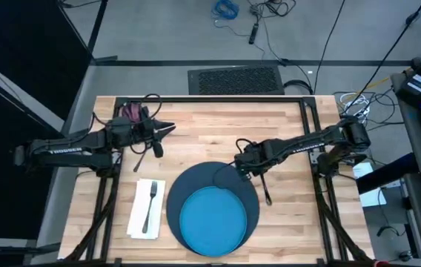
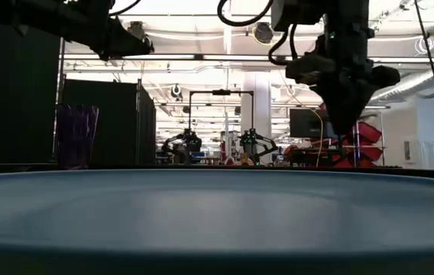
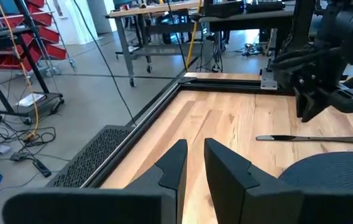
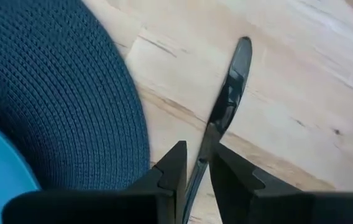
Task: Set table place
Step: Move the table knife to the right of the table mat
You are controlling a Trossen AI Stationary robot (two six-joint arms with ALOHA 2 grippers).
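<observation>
While the right hand [image 4: 194,165] hangs low over the worktop [image 1: 284,126], its fingers sit close on either side of the knife [image 4: 225,112] handle, a narrow gap between them, and I can't tell if they truly grip it. That knife lies just beside the dark blue mat [image 1: 188,185], on the right. One bright blue plate [image 1: 212,219] sits on the mat, one white napkin [image 1: 139,211] lies left of it, one fork [image 1: 150,204] on top. So mat, plate, napkin and fork look placed; the knife seems nearly there. Over at the far left, the left hand [image 3: 195,162] waits, fingers almost together, holding nothing, near one purple cup [image 2: 76,136], not yet set. What looks like a spoon lies partly under the left arm.
</observation>
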